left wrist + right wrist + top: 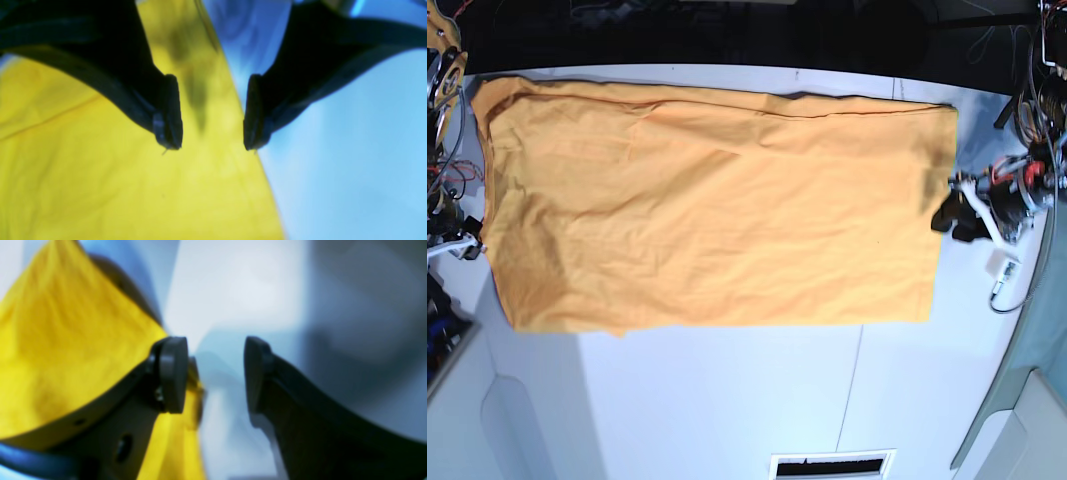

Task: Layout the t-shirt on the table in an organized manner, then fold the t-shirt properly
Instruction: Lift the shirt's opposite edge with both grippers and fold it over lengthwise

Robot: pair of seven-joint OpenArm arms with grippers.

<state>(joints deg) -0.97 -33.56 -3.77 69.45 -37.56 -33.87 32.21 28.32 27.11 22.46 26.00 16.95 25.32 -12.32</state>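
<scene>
One t-shirt (717, 200) is lying spread across one white table (727, 400), and a single thin dark seam line (851, 385) is running over the tabletop below the cloth. Two robot arms are showing at the table's ends, each carrying one gripper: the left gripper (212, 113) is showing two dark fingertips with a gap between them, and the right gripper (215, 373) is showing two rounded pads likewise parted, making four fingertips in all. One vent-like slot (832, 465) is sitting at the near edge of the table
</scene>
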